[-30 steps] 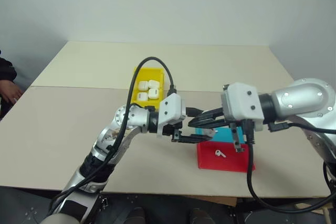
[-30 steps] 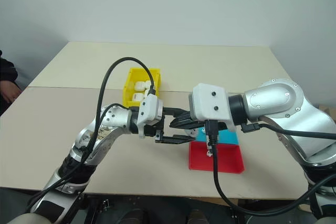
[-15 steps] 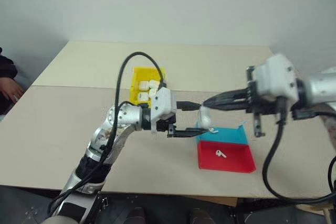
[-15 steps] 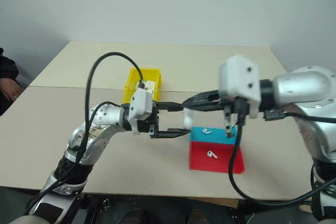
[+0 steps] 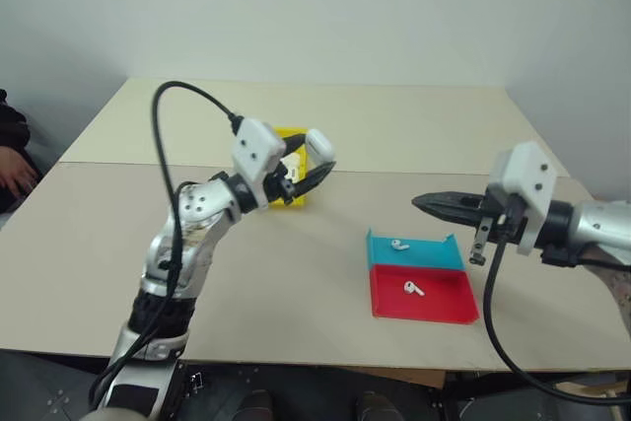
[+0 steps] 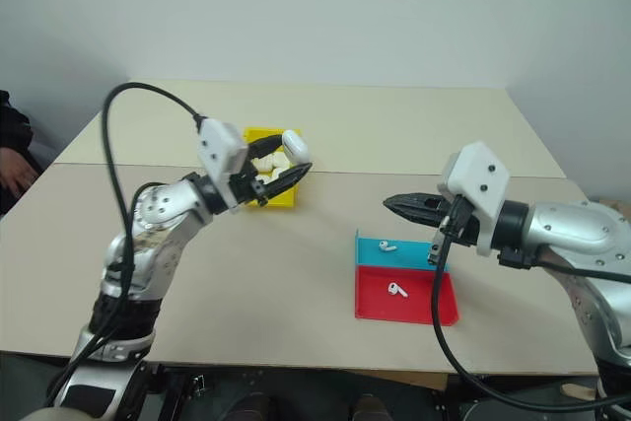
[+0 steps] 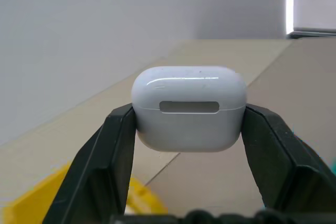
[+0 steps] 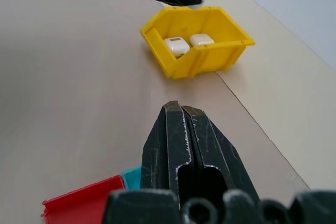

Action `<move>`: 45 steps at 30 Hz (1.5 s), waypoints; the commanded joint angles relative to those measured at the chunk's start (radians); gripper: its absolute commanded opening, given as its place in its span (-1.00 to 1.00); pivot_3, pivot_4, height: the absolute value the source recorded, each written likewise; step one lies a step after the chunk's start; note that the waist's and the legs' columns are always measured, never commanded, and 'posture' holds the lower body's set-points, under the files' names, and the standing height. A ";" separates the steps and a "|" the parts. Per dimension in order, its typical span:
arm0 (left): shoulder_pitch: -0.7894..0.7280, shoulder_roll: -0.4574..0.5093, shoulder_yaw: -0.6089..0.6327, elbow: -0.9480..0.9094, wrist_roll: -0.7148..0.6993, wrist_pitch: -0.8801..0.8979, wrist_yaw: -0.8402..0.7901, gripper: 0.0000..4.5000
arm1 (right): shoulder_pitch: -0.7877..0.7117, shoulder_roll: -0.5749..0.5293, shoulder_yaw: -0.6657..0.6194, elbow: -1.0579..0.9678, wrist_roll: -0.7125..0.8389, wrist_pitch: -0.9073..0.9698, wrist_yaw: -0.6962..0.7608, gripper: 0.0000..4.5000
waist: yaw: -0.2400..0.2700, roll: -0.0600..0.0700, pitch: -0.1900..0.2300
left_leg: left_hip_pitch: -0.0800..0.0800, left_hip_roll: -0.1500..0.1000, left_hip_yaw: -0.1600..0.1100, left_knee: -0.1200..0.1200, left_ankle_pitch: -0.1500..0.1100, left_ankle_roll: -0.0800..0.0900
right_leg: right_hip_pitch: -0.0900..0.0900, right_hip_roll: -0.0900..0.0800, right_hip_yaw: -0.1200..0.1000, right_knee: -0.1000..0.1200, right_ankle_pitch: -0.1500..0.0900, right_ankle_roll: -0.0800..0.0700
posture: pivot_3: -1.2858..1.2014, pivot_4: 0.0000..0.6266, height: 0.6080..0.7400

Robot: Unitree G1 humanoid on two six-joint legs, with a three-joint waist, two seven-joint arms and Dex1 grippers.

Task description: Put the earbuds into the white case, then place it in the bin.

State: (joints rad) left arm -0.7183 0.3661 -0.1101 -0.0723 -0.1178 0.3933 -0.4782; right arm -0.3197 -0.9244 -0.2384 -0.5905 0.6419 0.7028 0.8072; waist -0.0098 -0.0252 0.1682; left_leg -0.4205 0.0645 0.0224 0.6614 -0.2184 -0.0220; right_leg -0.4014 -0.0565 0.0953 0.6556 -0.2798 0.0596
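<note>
My left gripper (image 5: pixel 315 167) is shut on the white case (image 5: pixel 319 145), lid closed, and holds it in the air just over the right rim of the yellow bin (image 5: pixel 288 196). In the left wrist view the case (image 7: pixel 189 107) sits clamped between both black fingers (image 7: pixel 113 156). Other white cases (image 8: pixel 176 45) lie inside the bin (image 8: pixel 197 56). My right gripper (image 5: pixel 426 204) hangs shut and empty above the trays. One earbud (image 5: pixel 399 244) lies in the blue tray (image 5: pixel 434 255), another earbud (image 5: pixel 413 289) in the red tray (image 5: pixel 444 308).
The two shallow trays sit one behind the other near the table's front right. A person's hand (image 5: pixel 12 173) rests at the far left edge. Bare tabletop stretches between the bin and the trays.
The left gripper has carried the case from over the trays back and left to the yellow bin. The right gripper has drawn away to the right, apart from the case.
</note>
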 commanded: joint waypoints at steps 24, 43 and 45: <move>-0.158 -0.146 0.081 0.361 0.099 0.007 0.212 0.99 | 0.057 -0.024 0.033 -0.034 -0.085 0.011 -0.058 -1.00 | 0.011 0.000 0.000 | -0.002 0.000 0.000 0.000 0.000 0.000 | -0.002 0.000 0.000 0.000 0.000 0.000 | 0.03 -0.52 1.00; 0.534 0.466 0.503 -0.320 -0.479 0.182 -0.559 0.99 | 0.348 -0.169 -0.284 0.226 -0.189 -0.466 0.428 -1.00 | -0.006 0.000 0.000 | 0.009 0.001 0.001 -0.001 0.001 -0.002 | 0.007 0.000 0.000 0.000 0.000 0.000 | 0.03 -0.52 1.00; 0.592 0.524 0.567 -0.338 -0.504 0.183 -0.607 0.99 | 0.365 -0.187 -0.324 0.259 -0.195 -0.490 0.467 -1.00 | -0.004 0.000 0.000 | 0.014 0.002 0.002 -0.001 0.001 -0.002 | 0.013 -0.001 -0.001 -0.001 -0.001 0.000 | 0.03 -0.52 1.00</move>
State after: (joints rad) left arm -0.1396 0.8615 0.3950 -0.3656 -0.5835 0.5890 -1.0397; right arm 0.0444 -1.0908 -0.4960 -0.3435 0.4490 0.2508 1.2410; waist -0.0134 -0.0252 0.1682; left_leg -0.4054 0.0662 0.0245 0.6601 -0.2177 -0.0240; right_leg -0.3877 -0.0575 0.0941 0.6541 -0.2810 0.0593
